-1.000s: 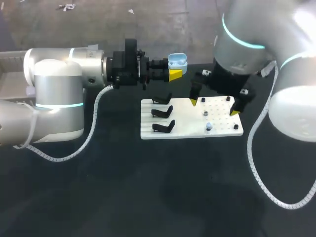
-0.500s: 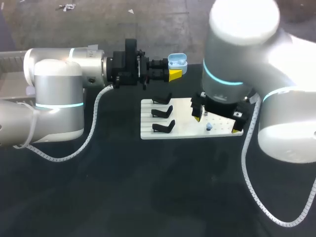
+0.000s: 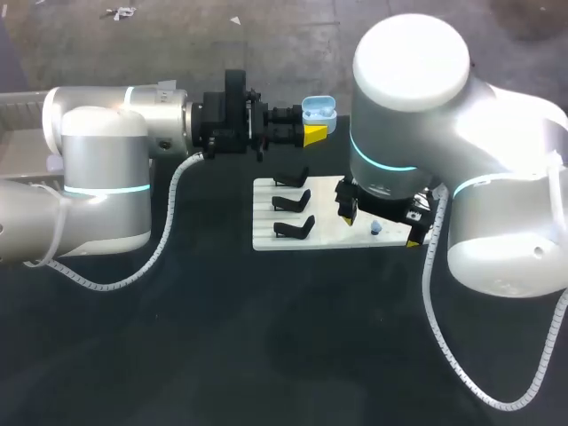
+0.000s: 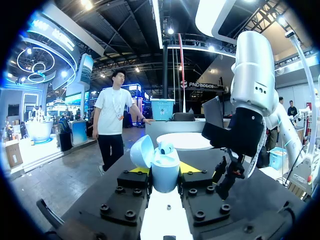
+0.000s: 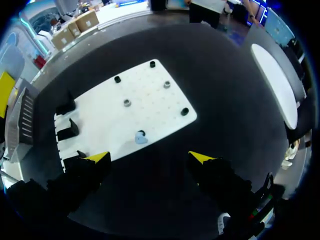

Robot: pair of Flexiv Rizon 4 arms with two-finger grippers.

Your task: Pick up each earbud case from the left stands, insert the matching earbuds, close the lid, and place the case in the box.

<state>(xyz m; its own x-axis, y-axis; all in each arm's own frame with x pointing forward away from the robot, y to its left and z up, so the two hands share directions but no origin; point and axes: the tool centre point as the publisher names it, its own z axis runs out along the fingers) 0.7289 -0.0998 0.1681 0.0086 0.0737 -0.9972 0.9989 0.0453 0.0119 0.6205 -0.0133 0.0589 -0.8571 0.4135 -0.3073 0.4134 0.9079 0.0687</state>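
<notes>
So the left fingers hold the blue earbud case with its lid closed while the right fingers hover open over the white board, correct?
Not quite: the left wrist view shows the lid open. The left fingers do hold the earbud case, and the right fingers hover open over the white board.

head: overhead, far | left wrist: level, outward | right wrist: down; shares board
</notes>
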